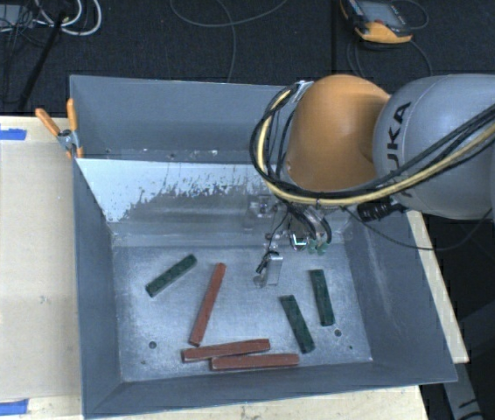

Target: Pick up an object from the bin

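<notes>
Evidently still short of a grasp, the gripper (pixel 268 268) hangs low over the bare floor of the bin (pixel 142 322); whether it is released or clenched I cannot tell. Nearest lie 1 slanted red-brown bar (pixel 207 303) just to its view-left and 1 dark green bar (pixel 321 297) just to its lower view-right. The next move likely calls for centring over 1 of them and descending.

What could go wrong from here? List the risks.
1. The gripper sits over bare bin floor between the slanted red-brown bar and the two right-hand green bars, so it may well grab nothing.
2. The two front red-brown bars lie touching; one could drag the other.
</notes>
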You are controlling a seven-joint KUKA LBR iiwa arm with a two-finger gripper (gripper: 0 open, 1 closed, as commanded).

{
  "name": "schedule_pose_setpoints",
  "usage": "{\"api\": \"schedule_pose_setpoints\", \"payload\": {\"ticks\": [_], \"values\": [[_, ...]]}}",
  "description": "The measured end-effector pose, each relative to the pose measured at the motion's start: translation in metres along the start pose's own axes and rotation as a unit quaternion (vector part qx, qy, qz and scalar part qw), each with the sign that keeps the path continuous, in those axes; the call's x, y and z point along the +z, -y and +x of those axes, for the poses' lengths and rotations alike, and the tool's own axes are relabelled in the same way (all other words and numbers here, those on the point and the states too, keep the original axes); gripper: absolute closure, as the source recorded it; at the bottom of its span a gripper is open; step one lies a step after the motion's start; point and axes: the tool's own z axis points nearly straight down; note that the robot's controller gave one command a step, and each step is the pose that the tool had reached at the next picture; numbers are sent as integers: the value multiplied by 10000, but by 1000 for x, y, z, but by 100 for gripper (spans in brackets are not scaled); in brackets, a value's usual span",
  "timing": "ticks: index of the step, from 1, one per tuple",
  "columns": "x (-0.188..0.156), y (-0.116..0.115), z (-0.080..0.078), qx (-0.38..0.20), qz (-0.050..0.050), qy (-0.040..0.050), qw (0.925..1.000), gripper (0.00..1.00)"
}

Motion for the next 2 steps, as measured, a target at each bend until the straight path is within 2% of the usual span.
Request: {"api": "schedule_pose_setpoints", "payload": {"ticks": [1, 2], "values": [[41, -46, 70, 914, -4, 3, 9958, 0], [-46, -90, 72, -306, -8, 77, 9995, 0]]}}
